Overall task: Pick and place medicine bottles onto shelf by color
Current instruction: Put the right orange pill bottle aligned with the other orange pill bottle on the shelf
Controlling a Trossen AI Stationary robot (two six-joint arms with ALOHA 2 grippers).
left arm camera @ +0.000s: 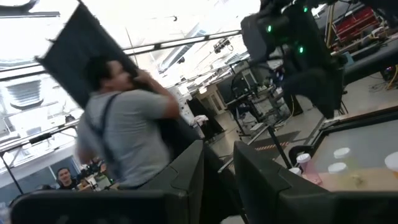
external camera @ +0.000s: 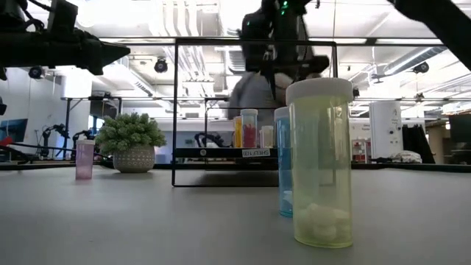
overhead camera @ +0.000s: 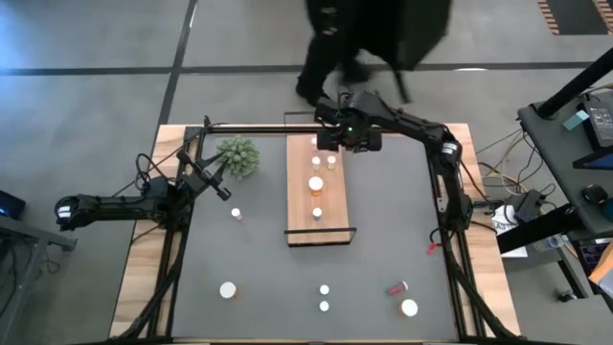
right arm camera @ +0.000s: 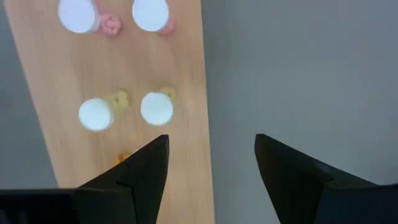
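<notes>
The right gripper (overhead camera: 347,144) hangs over the twelve o'clock end of the shelf (overhead camera: 319,228), toward its three o'clock edge. Its fingers (right arm camera: 147,168) stand apart with nothing between them; bare board and grey table (overhead camera: 268,287) show through the gap. Four white-capped bottles stand on the board beyond the fingertips: two yellowish ones (right arm camera: 156,108) nearer the gripper, two pinkish ones (right arm camera: 150,15) farther along.

From overhead, the shelf lies lengthwise at the table's centre, running twelve to six o'clock, with bottles (overhead camera: 315,183) lined down its middle. Loose bottles remain on the table: a pink one (overhead camera: 236,214) at nine o'clock of the shelf, a wide-capped one (overhead camera: 228,288) at seven o'clock, two small ones (overhead camera: 325,289) at six o'clock, and a red one lying on its side (overhead camera: 397,287) beside another wide-capped bottle (overhead camera: 409,308) at five o'clock. A potted plant (overhead camera: 238,156) sits at ten o'clock of the shelf.

The left gripper (overhead camera: 222,187) waits at the table's nine o'clock side, beside the plant, fingers (left arm camera: 186,180) slightly apart and empty.

A person (overhead camera: 369,38) in dark clothing stands beyond the table's twelve o'clock edge.
</notes>
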